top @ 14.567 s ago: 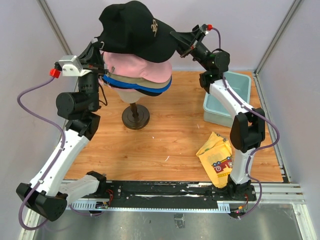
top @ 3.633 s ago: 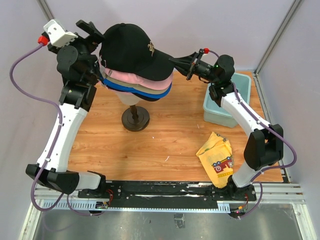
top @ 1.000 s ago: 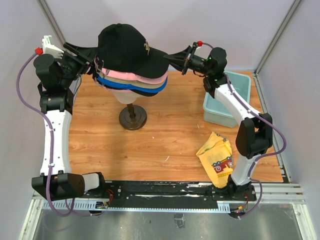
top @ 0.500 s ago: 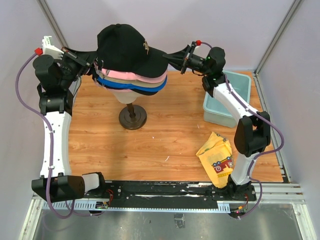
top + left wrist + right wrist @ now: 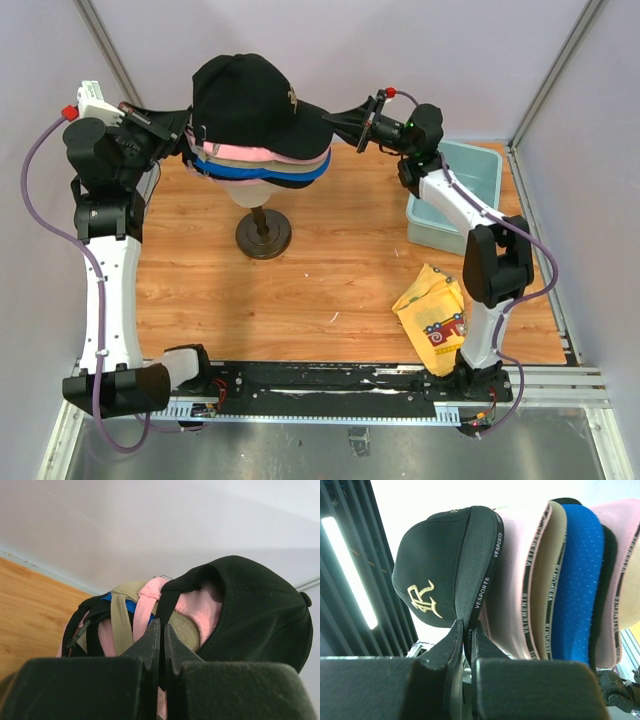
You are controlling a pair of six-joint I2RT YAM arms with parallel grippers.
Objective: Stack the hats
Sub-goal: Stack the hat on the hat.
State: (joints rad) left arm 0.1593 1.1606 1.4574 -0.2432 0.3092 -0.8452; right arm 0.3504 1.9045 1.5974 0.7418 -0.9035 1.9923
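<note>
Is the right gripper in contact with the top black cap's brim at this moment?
Touching. The right wrist view shows the right gripper with its jaws closed on the edge of the top black cap's brim, which runs down between the fingertips with no gap.

My left tool [image 5: 160, 626] is pinched tight on the rear strap of the black cap [image 5: 255, 610], the outermost of the stack. Nested under it I see a pink cap [image 5: 200, 607], a tan cap [image 5: 119, 617] and a blue cap [image 5: 131, 605]. The wooden desk [image 5: 25, 600] lies at the left.
</note>
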